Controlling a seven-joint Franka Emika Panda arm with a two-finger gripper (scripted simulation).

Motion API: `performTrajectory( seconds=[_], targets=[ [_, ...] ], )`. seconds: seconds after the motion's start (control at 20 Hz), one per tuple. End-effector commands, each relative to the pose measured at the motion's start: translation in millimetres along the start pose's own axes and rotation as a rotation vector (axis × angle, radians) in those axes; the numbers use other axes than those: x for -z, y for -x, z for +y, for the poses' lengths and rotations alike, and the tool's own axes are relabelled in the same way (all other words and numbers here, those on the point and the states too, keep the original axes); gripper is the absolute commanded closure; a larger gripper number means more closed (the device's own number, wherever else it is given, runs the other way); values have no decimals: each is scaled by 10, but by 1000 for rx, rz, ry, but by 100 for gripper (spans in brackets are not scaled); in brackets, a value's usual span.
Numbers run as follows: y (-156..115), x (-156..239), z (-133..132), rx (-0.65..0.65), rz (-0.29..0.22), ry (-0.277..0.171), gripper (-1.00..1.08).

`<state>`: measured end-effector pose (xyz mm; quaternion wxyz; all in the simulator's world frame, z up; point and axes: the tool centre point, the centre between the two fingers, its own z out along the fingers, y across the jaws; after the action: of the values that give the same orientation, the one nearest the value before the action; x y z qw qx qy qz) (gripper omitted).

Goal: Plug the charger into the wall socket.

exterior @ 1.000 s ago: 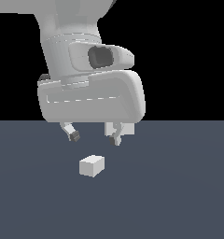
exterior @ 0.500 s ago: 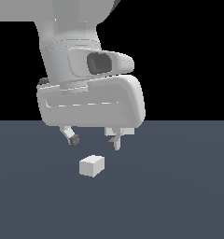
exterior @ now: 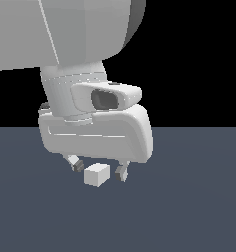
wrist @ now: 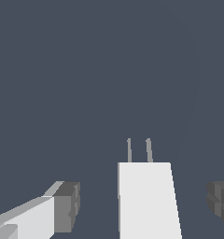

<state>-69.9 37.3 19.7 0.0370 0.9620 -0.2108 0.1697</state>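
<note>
The charger is a small plain white block lying on the dark grey floor. In the wrist view the charger shows two thin prongs at its far end. My gripper is open and lowered around it, one finger on each side, with gaps between the pads and the block. The fingertips stand apart from the block in the wrist view. The wall socket is out of view.
The dark grey floor stretches around the charger. The arm's large white body fills the upper part of the exterior view.
The gripper has come down from above the charger and shifted so its open fingers now straddle the block. The charger has not moved.
</note>
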Motion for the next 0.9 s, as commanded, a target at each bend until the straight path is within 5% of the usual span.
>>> performTrajectory(
  seconds=[0.0,0.15,0.2,0.85],
  targets=[
    [18,-57,-3,-1,1,-1,-92],
    [26,-78,-3,-1,1,-1,-92],
    [26,-78,-3,-1,1,-1,108],
    [17,-70,22,2,0,0,108]
  ],
)
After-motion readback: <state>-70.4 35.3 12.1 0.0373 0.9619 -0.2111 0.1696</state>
